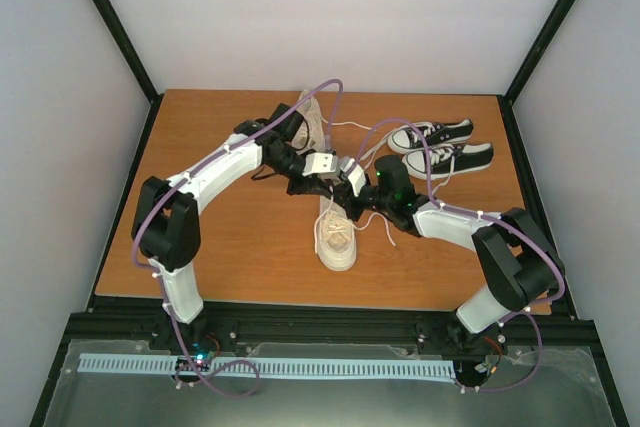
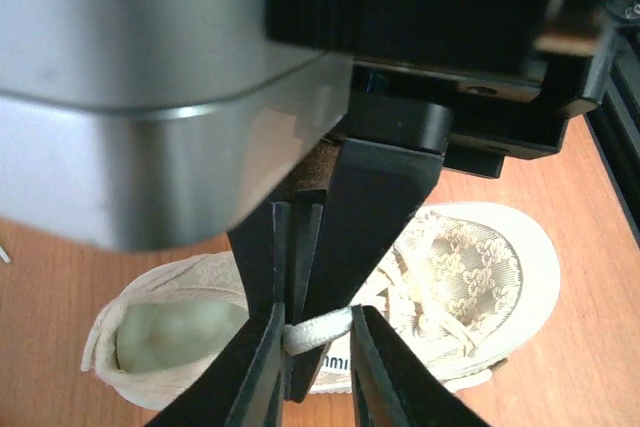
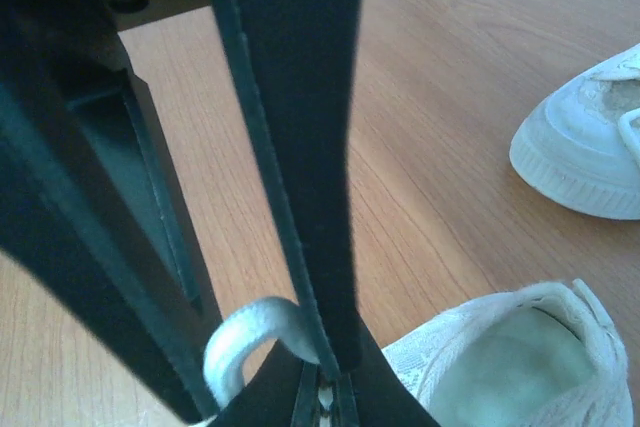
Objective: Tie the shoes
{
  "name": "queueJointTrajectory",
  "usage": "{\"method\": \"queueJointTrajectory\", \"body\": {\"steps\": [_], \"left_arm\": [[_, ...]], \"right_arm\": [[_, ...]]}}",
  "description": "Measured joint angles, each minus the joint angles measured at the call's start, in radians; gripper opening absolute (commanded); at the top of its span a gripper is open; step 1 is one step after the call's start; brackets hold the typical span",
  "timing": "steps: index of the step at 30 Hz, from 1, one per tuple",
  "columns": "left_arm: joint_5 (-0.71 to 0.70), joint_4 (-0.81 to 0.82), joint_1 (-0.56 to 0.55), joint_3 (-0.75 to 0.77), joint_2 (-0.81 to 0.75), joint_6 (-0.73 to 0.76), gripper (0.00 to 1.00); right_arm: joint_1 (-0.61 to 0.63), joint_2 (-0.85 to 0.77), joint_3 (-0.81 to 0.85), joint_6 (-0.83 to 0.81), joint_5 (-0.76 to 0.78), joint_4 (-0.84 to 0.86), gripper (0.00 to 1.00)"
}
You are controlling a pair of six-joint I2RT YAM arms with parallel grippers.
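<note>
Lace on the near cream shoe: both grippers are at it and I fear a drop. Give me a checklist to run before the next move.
1. Hold of the right gripper on the lace: ok, shut on it, with a loop showing beside its fingers.
2. Reach of the left gripper around the lace: ok, the lace crosses the gap between its fingers.
3. Second grip closed: not ok, the left gripper's fingers stand apart.
4. Seat of the near cream shoe on the table: ok, sole down.
5. Spacing from the black sneakers: ok, they lie apart to the right.
6. Knot progress: cannot tell.
</note>
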Motion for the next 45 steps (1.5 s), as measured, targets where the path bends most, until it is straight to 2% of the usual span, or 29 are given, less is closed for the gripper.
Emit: {"method": "queueJointTrajectory", "body": {"steps": [2,5,15,22,25,29,31,37,45], "left_arm": [[0.002,-0.003,0.000,0.000,0.004,-0.002,0.07],[0.000,-0.008,0.002,0.000,0.004,0.002,0.01],[-0.007,-0.014,0.002,-0.017,-0.005,-0.010,0.01],[-0.080,0.052,0.000,-0.069,-0.039,-0.077,0.01],[-0.101,0.077,0.000,-0.070,-0.042,-0.111,0.01],[-0.113,0.102,0.000,-0.071,-0.042,-0.154,0.01],[-0.115,0.111,0.000,-0.071,-0.042,-0.176,0.01],[-0.114,0.115,0.000,-0.071,-0.042,-0.217,0.01],[-0.096,0.117,0.000,-0.071,-0.042,-0.267,0.01]], "right_arm": [[0.000,0.000,0.000,-0.003,0.000,-0.009,0.04],[-0.003,0.000,0.000,-0.007,-0.002,-0.026,0.09],[-0.003,-0.029,-0.001,-0.025,0.056,-0.067,0.37],[-0.004,-0.158,-0.056,-0.050,0.129,-0.119,0.64],[-0.004,-0.184,-0.074,-0.039,0.109,-0.117,0.69],[-0.003,-0.139,-0.076,0.013,0.074,-0.061,0.69],[0.000,-0.102,-0.076,0.045,0.072,-0.021,0.64],[0.007,-0.038,-0.075,0.100,0.075,0.036,0.33],[0.008,-0.009,-0.067,0.126,0.060,0.074,0.30]]}}
